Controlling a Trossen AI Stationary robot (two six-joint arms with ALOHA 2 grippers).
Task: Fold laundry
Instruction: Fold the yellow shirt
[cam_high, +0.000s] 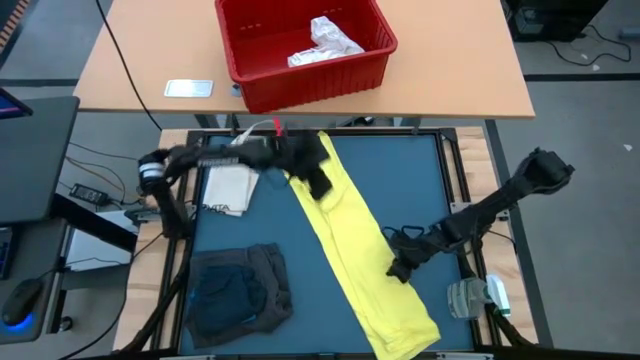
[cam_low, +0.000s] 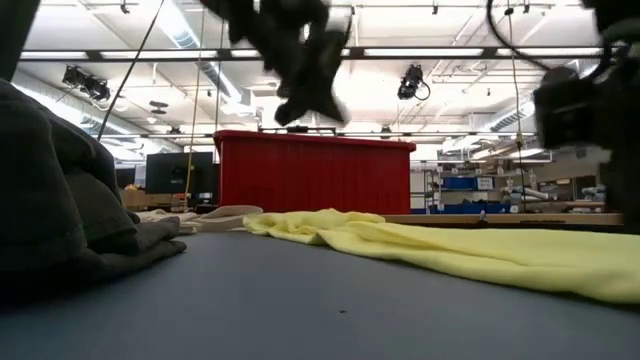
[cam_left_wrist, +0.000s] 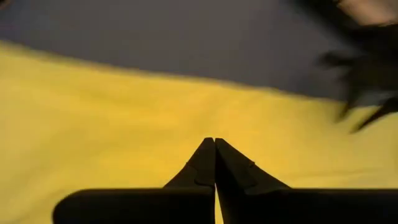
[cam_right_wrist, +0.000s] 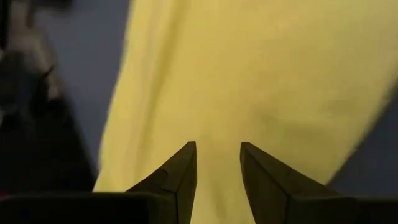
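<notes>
Evidently the long yellow garment (cam_high: 355, 255) (soft, limp, apt to sag) is being approached: left gripper (cam_high: 318, 182) pressed together, right gripper (cam_high: 397, 268) spread; its edges are being judged best for gripping.

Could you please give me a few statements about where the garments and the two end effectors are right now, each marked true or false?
1. The long yellow fabric garment lies diagonally across the blue table mat. True.
2. The left end effector is wide open. False: its fingers are shut, above the yellow garment.
3. The right end effector is open over the yellow garment. True.
4. The red plastic bin is empty. False: it holds white crumpled fabric.
</notes>
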